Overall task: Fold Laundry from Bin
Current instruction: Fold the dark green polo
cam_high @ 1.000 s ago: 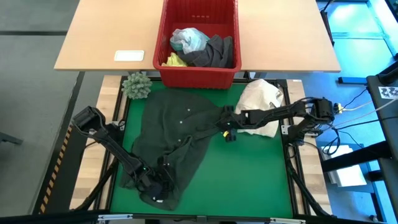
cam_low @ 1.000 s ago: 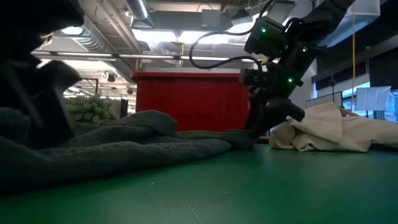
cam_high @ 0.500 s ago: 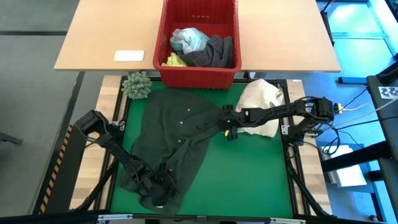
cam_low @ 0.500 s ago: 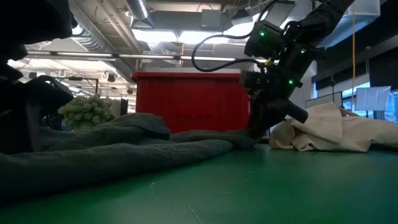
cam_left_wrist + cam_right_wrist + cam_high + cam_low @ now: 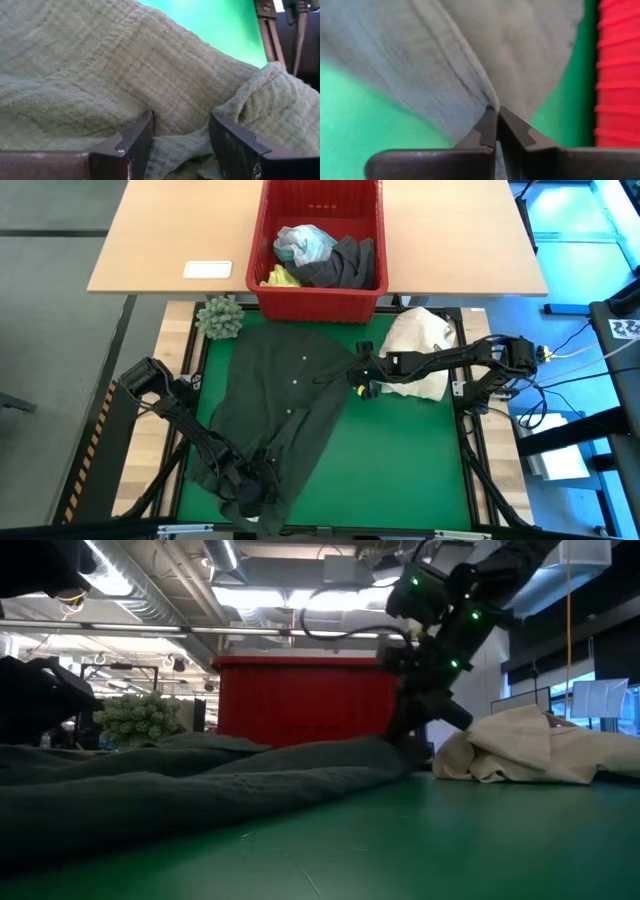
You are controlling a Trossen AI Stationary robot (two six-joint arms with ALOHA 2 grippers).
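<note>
- Bin (image 5: 318, 302): one, red, slotted.
- Garments inside the bin: three visible, namely one light turquoise-blue (image 5: 303, 242), one grey (image 5: 343, 264), one bright yellow (image 5: 279, 277).
- Dark green garment (image 5: 283, 400) spread on the green mat (image 5: 400, 460): one.
- Cream-white cloth bundle (image 5: 420, 345): one.
- Green spiky ball (image 5: 220, 317): one.
- White flat card (image 5: 207, 269) on the desk (image 5: 170, 240): one.
- Robot arms: two.

The right tool (image 5: 362, 372) has pinched shut on the dark green garment's (image 5: 280, 405) edge.
</note>
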